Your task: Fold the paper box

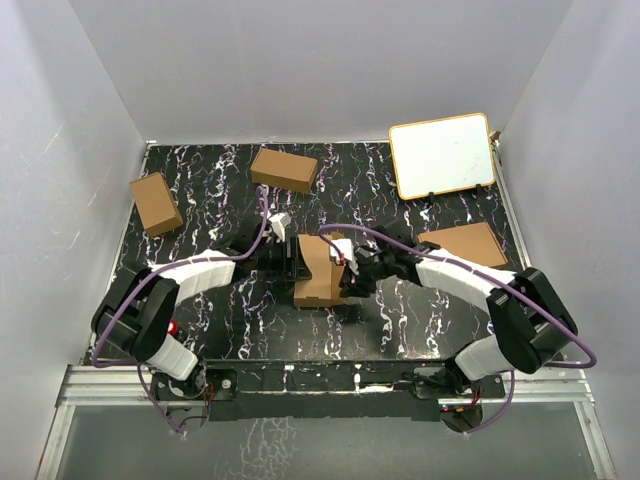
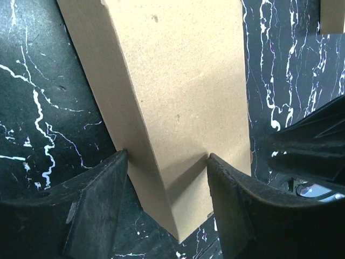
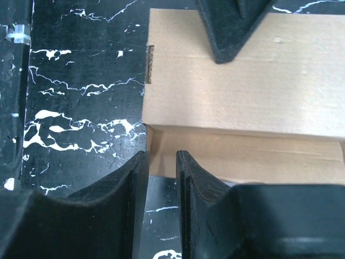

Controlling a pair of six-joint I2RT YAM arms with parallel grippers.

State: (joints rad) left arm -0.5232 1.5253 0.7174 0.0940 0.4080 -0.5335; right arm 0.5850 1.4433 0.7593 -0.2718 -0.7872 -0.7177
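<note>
Paper box (image 1: 316, 275): slim oblong carton, only partly folded, its right long side still open. It lies on the tabletop (image 1: 250, 325), near-left of the white board (image 1: 440, 155) and well apart from it, w/ one arm's wrist on each side.

L gripper (image 1: 291, 262): fingers (image 2: 94, 210) part open at the carton's left long edge, one by the side wall, the other over the top face, close to one end. I read this as steadying the box.

R gripper (image 1: 347, 268): fingers (image 3: 199, 194) parted only a crack, nothing pinched between them. They sit right at the carton's end corner, on the board-facing side. Released, as far as I can see.

Also on the tabletop:
- Pile of flat brown sheets (image 1: 463, 243), just near-side of the board.
- Two short cartons (image 1: 156, 203) (image 1: 284, 169), left of the board, the first far left.

Risks from here (my judgement):
- The L support is at one end only, so a nudge from R could pivot the carton or slide it away.
- The R gap is narrow and at the corner. Any sideways move could snag a panel edge and pull it open. I'd widen before repositioning.
- The carton is hollow, so a hard press from L may buckle the long faces.
- Can't tell from R wrist cam whether the end flap is tucked. If not, it may spring back.
</note>
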